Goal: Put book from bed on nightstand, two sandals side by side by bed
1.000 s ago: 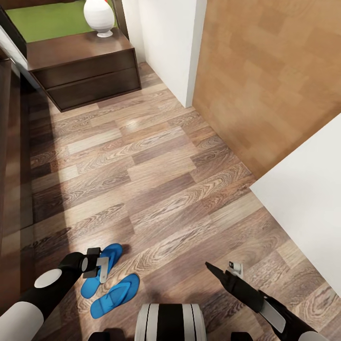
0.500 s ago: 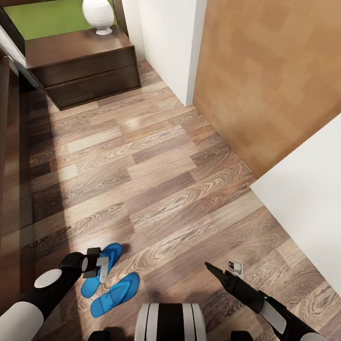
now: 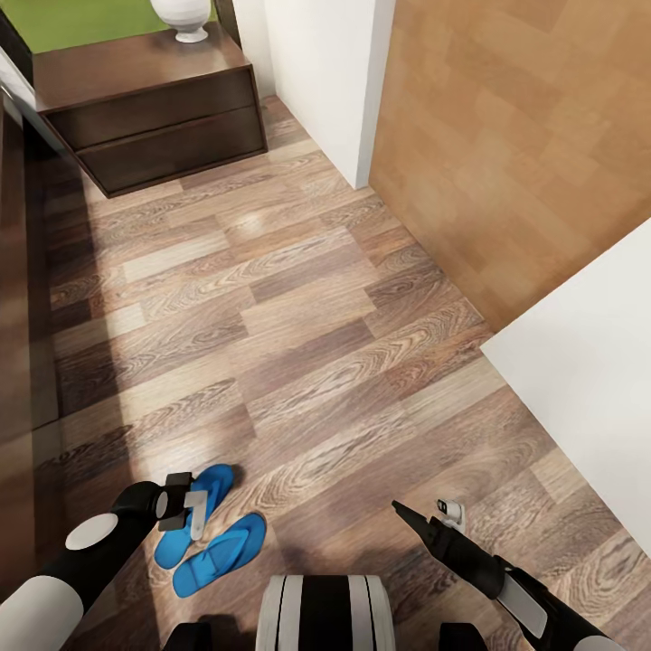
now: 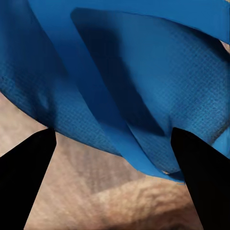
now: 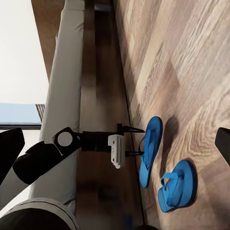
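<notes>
Item: pair of flat bright blue thin-strapped sandals [image 3: 210, 533], one on the grey-brown wood-plank floor [image 3: 298, 344], beside the dark brown bed frame [image 3: 27, 298]. My left gripper [image 3: 192, 509] holds the nearer-bed sandal [image 4: 143, 91], fingers on either side of it. Right gripper [image 3: 425, 517] idle, spread. Before lifting away I should check the toes line up and lie parallel. Dark-brown two-drawer nightstand [image 3: 149, 108] well ahead.

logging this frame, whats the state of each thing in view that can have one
left gripper: holding the sandal nearer the bed
right gripper: open, empty
sandal nearer the bed: held tilted, just off the floor
other sandal: flat on floor, beside the first
nightstand: both drawers shut
</notes>
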